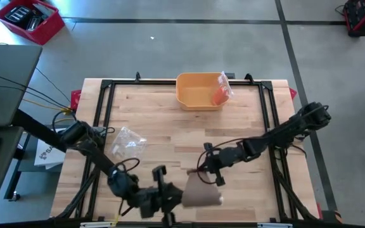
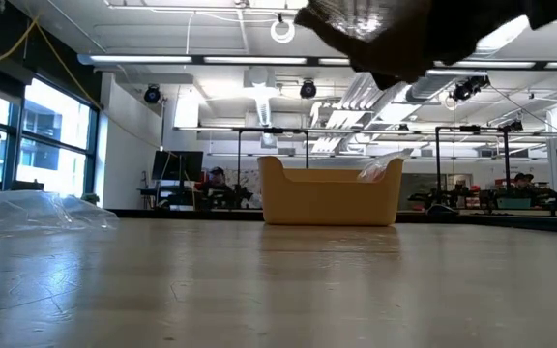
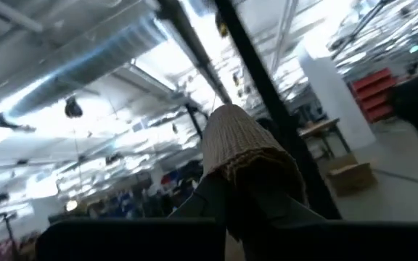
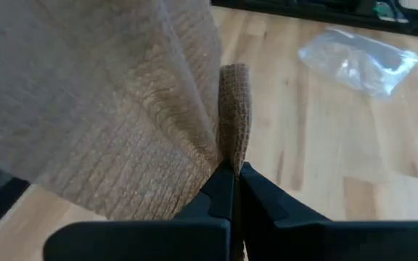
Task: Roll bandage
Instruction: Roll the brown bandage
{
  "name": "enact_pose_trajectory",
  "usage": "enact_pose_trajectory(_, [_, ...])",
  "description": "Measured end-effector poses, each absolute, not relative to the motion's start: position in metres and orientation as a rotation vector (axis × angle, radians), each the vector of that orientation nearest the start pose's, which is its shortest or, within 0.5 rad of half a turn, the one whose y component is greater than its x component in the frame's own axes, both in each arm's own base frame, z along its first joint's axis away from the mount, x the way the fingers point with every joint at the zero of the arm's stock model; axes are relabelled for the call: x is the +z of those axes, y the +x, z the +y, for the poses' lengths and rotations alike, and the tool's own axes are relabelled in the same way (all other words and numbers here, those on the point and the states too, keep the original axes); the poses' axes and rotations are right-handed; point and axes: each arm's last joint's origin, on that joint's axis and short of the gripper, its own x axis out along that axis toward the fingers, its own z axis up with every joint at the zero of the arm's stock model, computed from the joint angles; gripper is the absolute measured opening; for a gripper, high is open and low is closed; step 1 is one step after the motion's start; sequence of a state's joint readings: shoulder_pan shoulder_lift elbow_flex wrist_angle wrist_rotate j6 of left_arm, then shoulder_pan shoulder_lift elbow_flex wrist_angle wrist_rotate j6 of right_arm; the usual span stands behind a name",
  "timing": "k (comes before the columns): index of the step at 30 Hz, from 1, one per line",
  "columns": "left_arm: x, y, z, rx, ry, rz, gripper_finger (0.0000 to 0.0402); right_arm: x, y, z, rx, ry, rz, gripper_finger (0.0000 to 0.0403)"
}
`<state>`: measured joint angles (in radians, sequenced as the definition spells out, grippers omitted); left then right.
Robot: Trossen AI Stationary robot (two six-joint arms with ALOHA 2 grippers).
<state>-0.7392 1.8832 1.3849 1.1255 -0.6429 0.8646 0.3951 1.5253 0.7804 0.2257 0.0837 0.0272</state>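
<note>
A tan woven bandage [image 1: 201,192] hangs between my two grippers above the table's near edge. Its partly rolled end shows in the left wrist view [image 3: 242,148], and its loose strip spreads out in the right wrist view [image 4: 100,94]. In the low view it hangs dark at the top [image 2: 395,29], clear of the tabletop. My left gripper [image 1: 172,195] is shut on the rolled part. My right gripper [image 1: 204,168] is shut on the strip's far end. My left gripper [image 3: 231,199] pinches the bandage's rolled part [image 3: 249,170] between its two fingers, coming roughly level from the table's left. The rolled part sticks out past the fingertips, clear of the table. My right gripper [image 4: 233,174] pinches a bunched edge of the loose strip [image 4: 234,138] between its two fingers, coming from the table's right. The narrow fold stands out beyond the fingertips. The strip fans out from there toward the roll, off the table.
A yellow bin [image 1: 192,95] stands at the table's far middle, with an orange item in clear wrap [image 1: 220,94] at its right end. A crumpled clear plastic bag [image 1: 127,142] lies on the left of the table. Bare wood lies between them.
</note>
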Motion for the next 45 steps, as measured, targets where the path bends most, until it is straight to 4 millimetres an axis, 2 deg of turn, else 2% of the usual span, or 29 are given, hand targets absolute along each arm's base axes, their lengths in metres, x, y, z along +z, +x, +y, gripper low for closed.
enact_pose_trajectory(3, [0.339, 0.332, -0.261, 0.112, 0.412, -0.428, 0.0006, 0.192, 0.284, 0.120, 0.264, -0.105, 0.504, 0.0012])
enact_pose_trajectory(7, [0.331, 0.339, -0.259, 0.074, 0.333, -0.363, 0.0005, 0.195, 0.285, 0.116, 0.207, -0.108, 0.495, 0.0066])
enact_pose_trajectory(12, [0.323, 0.336, -0.266, 0.097, 0.244, -0.257, 0.0005, 0.208, 0.288, 0.110, 0.203, -0.129, 0.487, 0.0144])
enact_pose_trajectory(16, [0.313, 0.325, -0.279, 0.171, 0.196, -0.150, 0.0004, 0.225, 0.280, 0.108, 0.244, -0.126, 0.493, 0.0181])
enact_pose_trajectory(23, [0.311, 0.314, -0.290, 0.191, 0.174, -0.126, 0.0004, 0.250, 0.257, 0.103, 0.353, -0.080, 0.495, 0.0197])
enact_pose_trajectory(26, [0.311, 0.315, -0.289, 0.179, 0.175, -0.129, 0.0004, 0.258, 0.248, 0.101, 0.450, -0.082, 0.499, 0.0197])
enact_pose_trajectory(31, [0.307, 0.321, -0.284, 0.198, 0.151, -0.098, 0.0003, 0.264, 0.225, 0.107, 0.468, -0.151, 0.547, 0.0197])
enact_pose_trajectory(36, [0.282, 0.338, -0.265, 0.341, 0.110, 0.012, 0.0003, 0.253, 0.200, 0.138, 0.462, -0.240, 0.638, 0.0197])
enact_pose_trajectory(40, [0.242, 0.353, -0.236, 0.401, 0.044, 0.075, 0.0003, 0.231, 0.187, 0.158, 0.498, -0.194, 0.695, 0.0196])
enact_pose_trajectory(45, [0.193, 0.357, -0.197, 0.489, -0.007, 0.148, 0.0003, 0.200, 0.187, 0.169, 0.519, -0.137, 0.672, 0.0196])
